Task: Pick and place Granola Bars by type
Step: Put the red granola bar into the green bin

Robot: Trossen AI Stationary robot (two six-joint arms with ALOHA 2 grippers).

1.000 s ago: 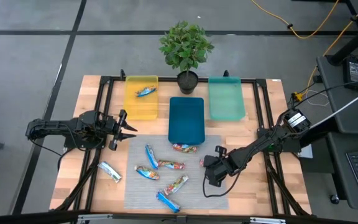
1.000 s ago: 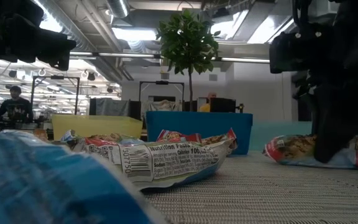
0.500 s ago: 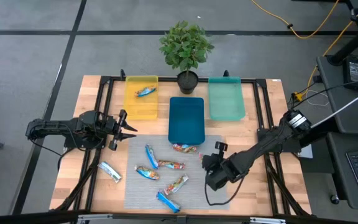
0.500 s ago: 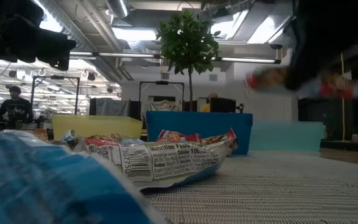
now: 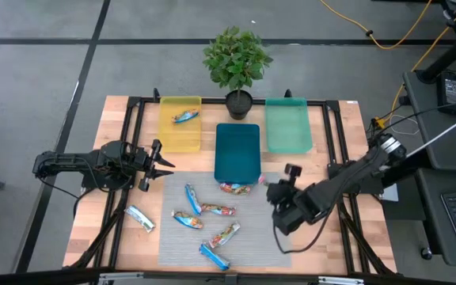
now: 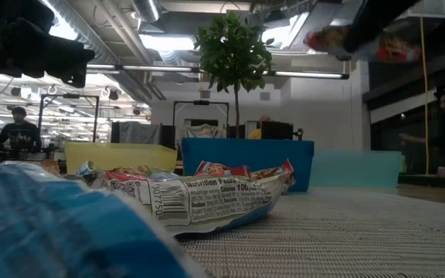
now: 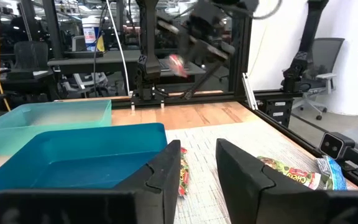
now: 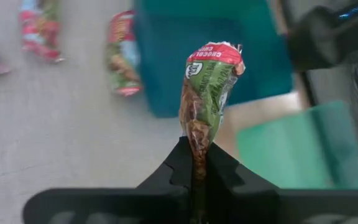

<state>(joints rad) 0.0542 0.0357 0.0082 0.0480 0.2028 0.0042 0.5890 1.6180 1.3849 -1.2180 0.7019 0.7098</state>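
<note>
My right gripper (image 5: 278,195) hangs above the mat's right part, just near of the blue tray (image 5: 237,150), shut on a red-and-green granola bar (image 8: 207,93) that shows high up in the low view (image 6: 361,42). Several more bars lie flat on the mat (image 5: 212,222). One lies off it at the left (image 5: 140,218), one against the blue tray's near edge (image 5: 236,188), and one inside the yellow tray (image 5: 184,116). My left gripper (image 5: 161,165) waits at the table's left, open and level, nothing between its fingers (image 7: 166,174). My right gripper pinches the bar around its middle between its two fingers. The fingers slant downward, coming from the table's right. The bar sticks out on both sides of the fingers, lifted clear of the mat.
A teal tray (image 5: 286,125) stands at the far right and a potted plant (image 5: 237,63) behind the blue tray. Dark frame rails (image 5: 331,158) run along the table's sides. People show in the room behind the table.
My right gripper has risen from the mat with the bar, tipping and turning as it went, and has drifted a little toward the far edge. The bar, lying on the mat a second ago, now hangs well clear of it.
</note>
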